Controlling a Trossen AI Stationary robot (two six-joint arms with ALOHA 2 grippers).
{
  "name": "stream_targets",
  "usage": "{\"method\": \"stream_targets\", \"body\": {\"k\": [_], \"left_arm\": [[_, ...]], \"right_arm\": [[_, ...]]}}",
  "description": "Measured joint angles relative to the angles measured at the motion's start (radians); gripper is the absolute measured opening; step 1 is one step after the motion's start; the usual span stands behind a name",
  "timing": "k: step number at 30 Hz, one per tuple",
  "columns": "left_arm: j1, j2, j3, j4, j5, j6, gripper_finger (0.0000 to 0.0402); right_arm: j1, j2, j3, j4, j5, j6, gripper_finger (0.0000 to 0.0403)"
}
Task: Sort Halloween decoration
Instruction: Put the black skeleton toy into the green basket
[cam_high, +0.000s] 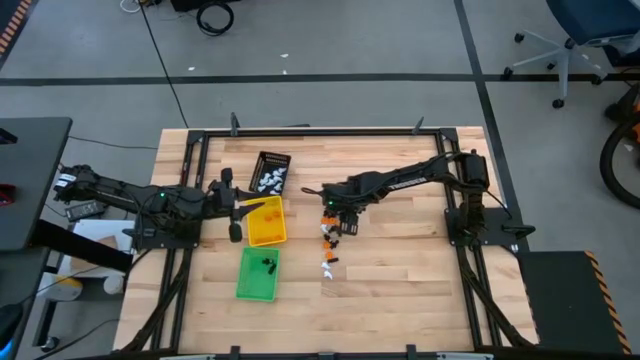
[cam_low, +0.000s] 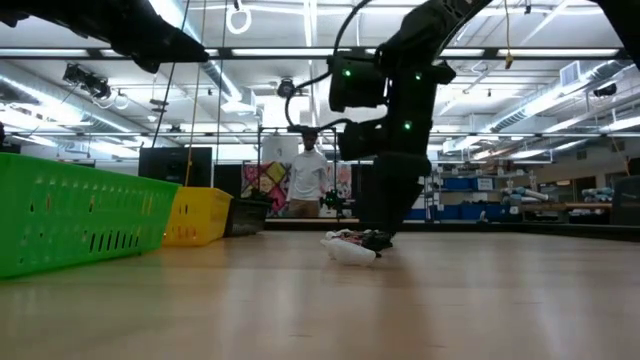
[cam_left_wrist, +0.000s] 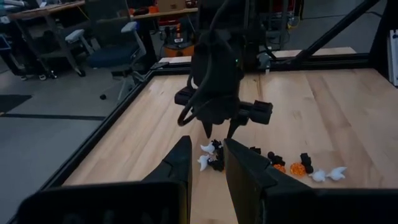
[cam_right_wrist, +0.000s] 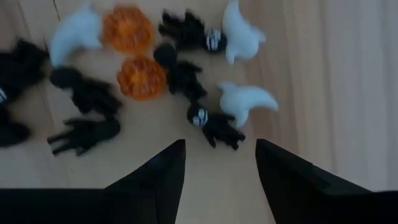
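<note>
The Halloween decoration (cam_high: 330, 243): a loose scatter of tiny white, orange and black trinkets on bare wood, just right of centre in the high view. In my right wrist view they fill the upper half of the frame: white ghosts (cam_right_wrist: 245, 99), orange pumpkins (cam_right_wrist: 142, 78) and black figures (cam_right_wrist: 214, 124), some touching, none stacked. They look light, stiff and small, so I judge they would skid or flick aside if nudged. The best hold is probably across the narrow body of a piece at the edge of the heap, such as the nearest black figure.

My right gripper (cam_high: 343, 222) hangs directly over the cluster, fingers spread and holding nothing, their tips framing the gap beneath that figure.

My left gripper (cam_high: 236, 207) waits at centre left beside the yellow tray (cam_high: 266, 222). Its fingers stand slightly apart, and I cannot tell for certain whether anything sits between them; nothing shows.

The black tray (cam_high: 271, 172) lies above the yellow one and already holds white pieces; the green tray (cam_high: 257, 275), below, holds a few dark pieces.
</note>
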Motion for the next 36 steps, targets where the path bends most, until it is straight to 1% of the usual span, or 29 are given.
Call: {"method": "stream_targets", "body": {"k": [6,13,16,20,29,32,36], "left_arm": [[0.011,0.000,0.000,0.001,0.000,-0.002,0.0069],[0.021,0.000,0.000,0.005,0.000,-0.005,0.0069],[0.022,0.000,0.000,0.006,0.000,-0.018,0.0069],[0.022,0.000,0.000,-0.001,0.000,-0.021,0.0069],[0.020,0.000,0.000,-0.010,0.000,-0.032,0.0069],[0.020,0.000,0.000,-0.010,0.000,-0.033,0.0069],[0.020,0.000,0.000,-0.010,0.000,-0.033,0.0069]], "right_arm": [[-0.001,-0.005,-0.062,0.082,-0.015,-0.052,0.0199],[-0.006,-0.004,-0.074,0.157,-0.020,-0.086,0.0198],[-0.013,-0.002,-0.074,0.176,-0.037,-0.081,0.0190],[-0.014,-0.002,-0.074,0.171,-0.068,-0.076,0.0160],[-0.011,-0.001,-0.073,0.156,-0.078,-0.077,0.0070],[-0.011,-0.001,-0.073,0.152,-0.078,-0.076,0.0052],[-0.006,-0.002,-0.073,0.150,-0.076,-0.077,0.0045]]}}
